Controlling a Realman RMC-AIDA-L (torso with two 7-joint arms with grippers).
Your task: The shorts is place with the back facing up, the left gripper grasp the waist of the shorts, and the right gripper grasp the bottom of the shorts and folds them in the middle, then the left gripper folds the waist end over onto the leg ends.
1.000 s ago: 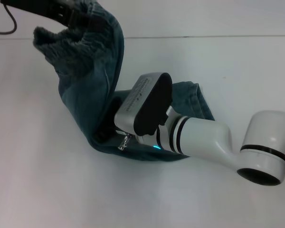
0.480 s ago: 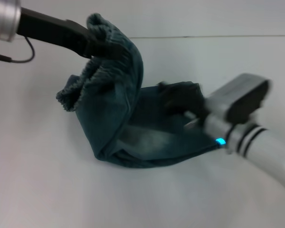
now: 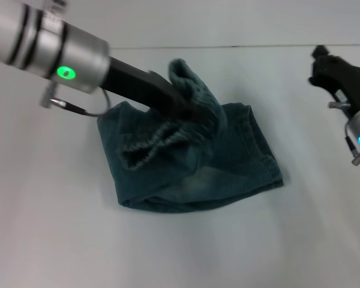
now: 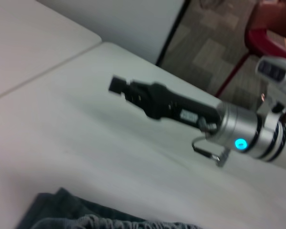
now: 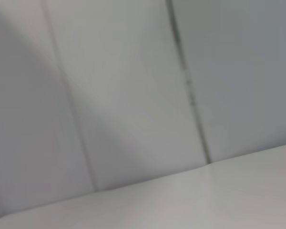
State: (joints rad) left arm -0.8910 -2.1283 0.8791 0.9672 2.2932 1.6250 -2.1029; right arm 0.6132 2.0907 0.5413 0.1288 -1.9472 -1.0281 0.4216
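Note:
The blue-green denim shorts (image 3: 234, 162) lie folded lengthwise on the white table, with the leg hems (image 3: 265, 150) flat at the right. My left gripper (image 3: 181, 108) is shut on the ruffled waist (image 3: 192, 87). It holds the waist just above the middle of the legs, and the cloth below it is doubled over. My right gripper (image 3: 323, 63) hangs in the air at the far right, well clear of the shorts. The left wrist view shows that same right gripper (image 4: 118, 87) over bare table, with a strip of the shorts (image 4: 62, 214) at the near edge. Only wall and table appear in the right wrist view.
The white table (image 3: 66, 240) spreads wide around the shorts, and a seam (image 3: 258, 46) runs across its back. Past the far table edge in the left wrist view are patterned floor and a red chair (image 4: 271, 33).
The left gripper has carried the waist rightward and down over the legs. The right gripper has pulled off the shorts and moved up to the far right.

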